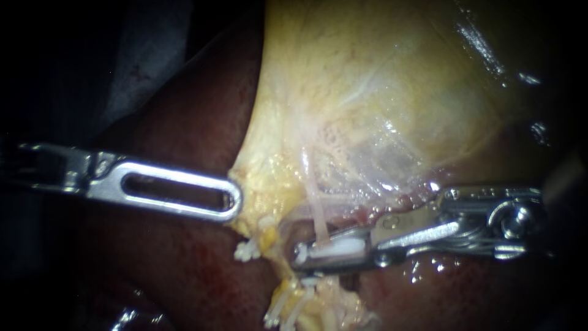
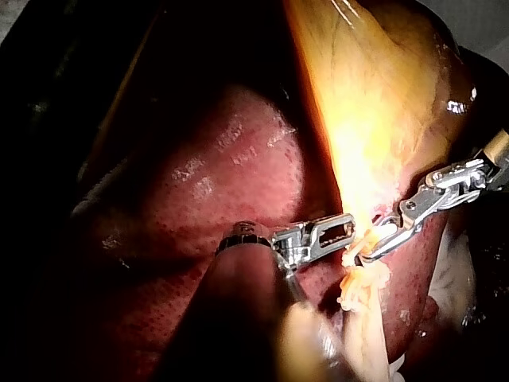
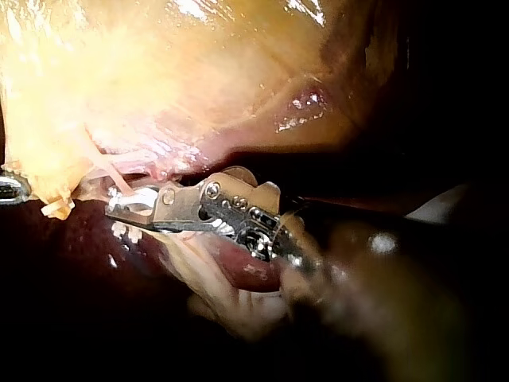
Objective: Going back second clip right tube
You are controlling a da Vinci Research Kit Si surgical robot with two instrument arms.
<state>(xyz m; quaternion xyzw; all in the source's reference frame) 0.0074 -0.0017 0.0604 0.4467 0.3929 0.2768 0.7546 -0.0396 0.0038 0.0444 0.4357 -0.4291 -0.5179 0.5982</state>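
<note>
Right instrument (image 1: 303,252) jaws clamped on white clip (image 1: 343,247) at tube (image 1: 318,214) | retreat pending | left instrument (image 1: 236,205) pinches gallbladder (image 1: 367,92) edge

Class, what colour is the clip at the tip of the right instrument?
The clip is white; the endoscope view shows it best.

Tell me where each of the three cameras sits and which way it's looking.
Endoscope: close in, facing the gallbladder; left instrument and right instrument both show.
Left wrist: on the left arm, looking along its instrument at the liver.
Right wrist: on the right arm, looking along its jaws, shut on a white clip.
Shared: all three show the right instrument.
</note>
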